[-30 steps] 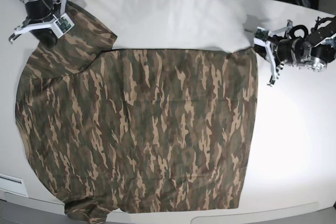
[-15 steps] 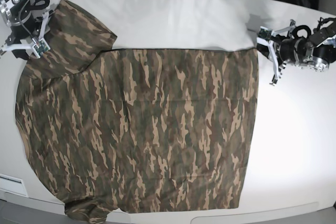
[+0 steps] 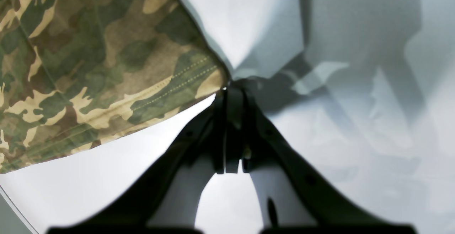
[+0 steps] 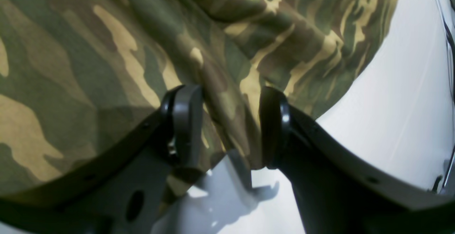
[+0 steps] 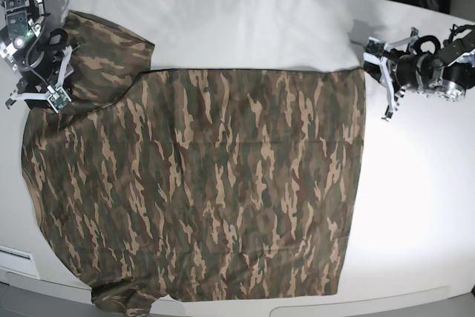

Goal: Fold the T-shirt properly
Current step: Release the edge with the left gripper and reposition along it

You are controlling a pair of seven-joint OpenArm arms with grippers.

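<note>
Right wrist: T-shirt (image 4: 227, 67) fold btwn spread fingers (image 4: 185, 120), untouched

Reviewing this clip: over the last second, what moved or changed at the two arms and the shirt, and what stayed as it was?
The right gripper swung out to the left, then came down over the T-shirt at the sleeve; its fingers now stand apart over a cloth fold. The sleeve was drawn slightly leftward. The left gripper, shut, stayed at the hem corner, and the shirt body lay flat as before.
</note>
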